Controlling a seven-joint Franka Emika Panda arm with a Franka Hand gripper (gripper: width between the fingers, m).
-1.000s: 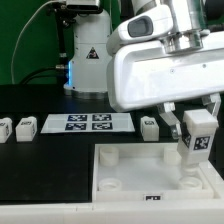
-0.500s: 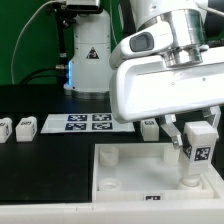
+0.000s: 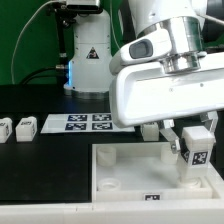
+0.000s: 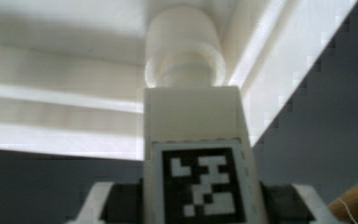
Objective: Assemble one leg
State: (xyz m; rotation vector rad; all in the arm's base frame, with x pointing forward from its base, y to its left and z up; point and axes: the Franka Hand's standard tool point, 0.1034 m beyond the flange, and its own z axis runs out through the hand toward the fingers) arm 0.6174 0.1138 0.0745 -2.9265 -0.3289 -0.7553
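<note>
Exterior view shows first the black tabletop (image 3: 40, 165), and above it the big white arm (image 3: 160, 80), which fills the exterior view's right. Under the arm lies the large white tray-like piece (image 3: 125, 165) with its corner sockets. Behind it, flat on the tabletop, is the marker board (image 3: 85, 122).

The jaws are closed on the leg (image 3: 197, 155), one on each side. They hold it upright over the corner of the tray-like piece at the exterior view's right. Whether its lower end already touches the socket, I cannot tell. In the wrist view the leg (image 4: 197, 120) points toward a rounded socket (image 4: 185, 50) straight ahead of it. Two spare legs (image 3: 25, 126) stand at the exterior view's left, and a third spare leg (image 3: 150, 127) stands just behind the tray-like piece.

The danger, I think, is bad alignment. If the leg is a little off centre or tilted, pressing down can jam it on the socket rim, turn it inside the jaws, or push the tray-like piece sideways. Opening too early can let it fall over.
</note>
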